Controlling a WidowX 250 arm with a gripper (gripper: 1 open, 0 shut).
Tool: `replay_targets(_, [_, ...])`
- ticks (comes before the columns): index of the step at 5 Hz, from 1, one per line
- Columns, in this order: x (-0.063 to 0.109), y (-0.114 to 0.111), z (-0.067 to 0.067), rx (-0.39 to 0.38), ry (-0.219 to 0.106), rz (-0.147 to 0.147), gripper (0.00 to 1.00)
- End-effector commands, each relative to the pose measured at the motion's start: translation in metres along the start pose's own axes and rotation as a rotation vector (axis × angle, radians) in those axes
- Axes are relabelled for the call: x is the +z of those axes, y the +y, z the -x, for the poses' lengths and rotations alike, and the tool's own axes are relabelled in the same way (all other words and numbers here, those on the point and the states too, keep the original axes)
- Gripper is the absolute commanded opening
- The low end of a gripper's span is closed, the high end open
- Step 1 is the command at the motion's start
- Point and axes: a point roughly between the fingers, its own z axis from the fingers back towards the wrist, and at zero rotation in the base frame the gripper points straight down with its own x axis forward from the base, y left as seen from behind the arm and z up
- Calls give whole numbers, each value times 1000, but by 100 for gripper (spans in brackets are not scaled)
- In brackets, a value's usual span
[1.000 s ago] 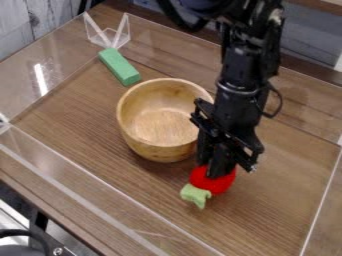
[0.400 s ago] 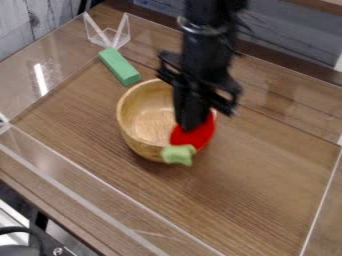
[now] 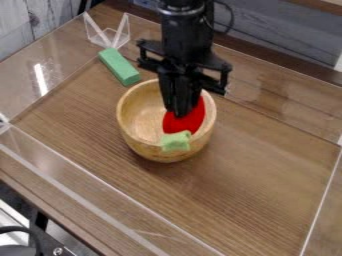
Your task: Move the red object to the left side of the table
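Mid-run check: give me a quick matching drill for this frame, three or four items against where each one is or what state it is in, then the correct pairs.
Items
1. red object
2. wooden bowl
3. green block
4. claw

Places or states
A. lying on the table near the far left corner
B. held up over the bowl, green stub hanging low
C. shut, pointing straight down
D. standing on the tabletop at mid-table, under the held fruit

Pairs: 1-B, 2-D, 3-A, 4-C
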Motion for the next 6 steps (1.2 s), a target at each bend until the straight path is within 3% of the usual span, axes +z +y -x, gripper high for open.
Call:
replay_targets(1, [19, -9, 0, 1, -70, 7, 0])
replay_targets(3, [41, 2, 4, -31, -95, 20, 0])
replay_targets(4, [53, 7, 8, 75, -113, 19, 0])
replay_targets(6, [66, 7, 21, 259, -119, 16, 0])
